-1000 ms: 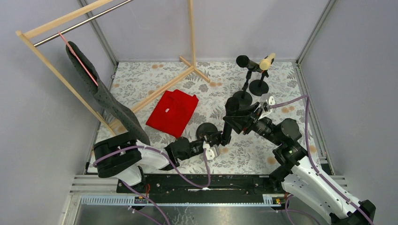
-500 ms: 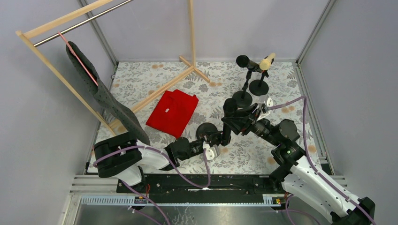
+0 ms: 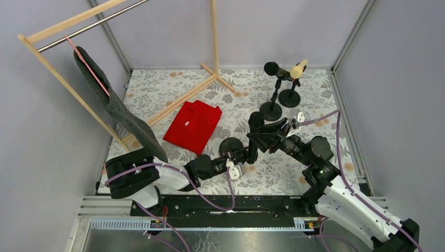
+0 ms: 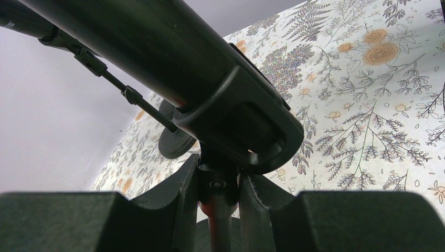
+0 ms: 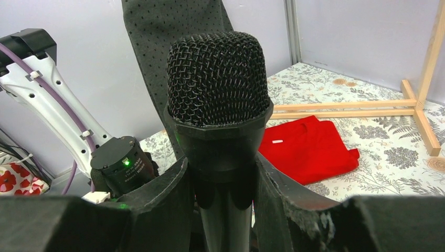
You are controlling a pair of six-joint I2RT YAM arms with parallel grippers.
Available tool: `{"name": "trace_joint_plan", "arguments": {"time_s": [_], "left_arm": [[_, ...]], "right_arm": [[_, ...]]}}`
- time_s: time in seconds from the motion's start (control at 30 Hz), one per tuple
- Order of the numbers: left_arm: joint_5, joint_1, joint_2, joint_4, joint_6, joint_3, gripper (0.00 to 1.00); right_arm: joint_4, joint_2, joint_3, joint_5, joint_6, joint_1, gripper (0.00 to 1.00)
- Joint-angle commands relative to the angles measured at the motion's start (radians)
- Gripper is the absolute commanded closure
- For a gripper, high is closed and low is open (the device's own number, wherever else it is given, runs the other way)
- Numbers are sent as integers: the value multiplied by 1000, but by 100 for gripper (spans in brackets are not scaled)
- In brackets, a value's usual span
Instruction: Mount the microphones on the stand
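Right wrist shows the right claw (image 5: pixel 220 207) pinching a black mic (image 5: pixel 218 79), with a folded red shirt and wooden rack beyond it. Under the clip (image 4: pixel 246 126), the left claw (image 4: pixel 219 197) pinches the stand stem (image 4: pixel 219 226); the base is cut off.

Both arms reached from the table's near edge toward its middle, the left arm (image 3: pixel 157 176) stretched low with its gripper (image 4: pixel 218 181) pinched on a thin stand post (image 4: pixel 219 223), the right arm (image 3: pixel 346 202) bent near the right edge, its gripper (image 5: pixel 223 181) clamped around a black microphone (image 5: pixel 218 79).
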Motion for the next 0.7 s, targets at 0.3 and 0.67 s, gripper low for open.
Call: {"name": "trace_joint_plan", "arguments": {"time_s": [0.3, 0.67], "left_arm": [[-135, 19, 6, 140, -47, -1, 100], [-144, 19, 9, 149, -46, -7, 100]], "right_arm": [[-299, 11, -109, -45, 80, 65, 100], [-326, 15, -127, -5, 99, 100, 100]]}}
